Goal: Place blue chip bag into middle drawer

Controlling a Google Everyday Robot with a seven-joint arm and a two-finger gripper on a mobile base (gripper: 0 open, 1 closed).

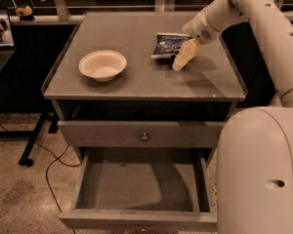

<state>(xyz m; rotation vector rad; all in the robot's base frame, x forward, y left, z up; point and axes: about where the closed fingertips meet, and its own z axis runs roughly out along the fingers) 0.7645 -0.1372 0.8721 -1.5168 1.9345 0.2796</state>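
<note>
The blue chip bag [167,45] lies flat on the grey cabinet top [136,33], right of centre. My gripper [178,64] hangs from the arm that comes in from the upper right. It points down and left, with its tip at the bag's front right corner, close over the cabinet top. The middle drawer [141,188] is pulled out below and is empty inside. The drawer above it [144,133], with a round knob, is shut.
A white bowl [102,65] stands on the left part of the cabinet top. My white robot body [261,174] fills the lower right, next to the open drawer. A cable and a table leg [31,145] lie on the floor at the left.
</note>
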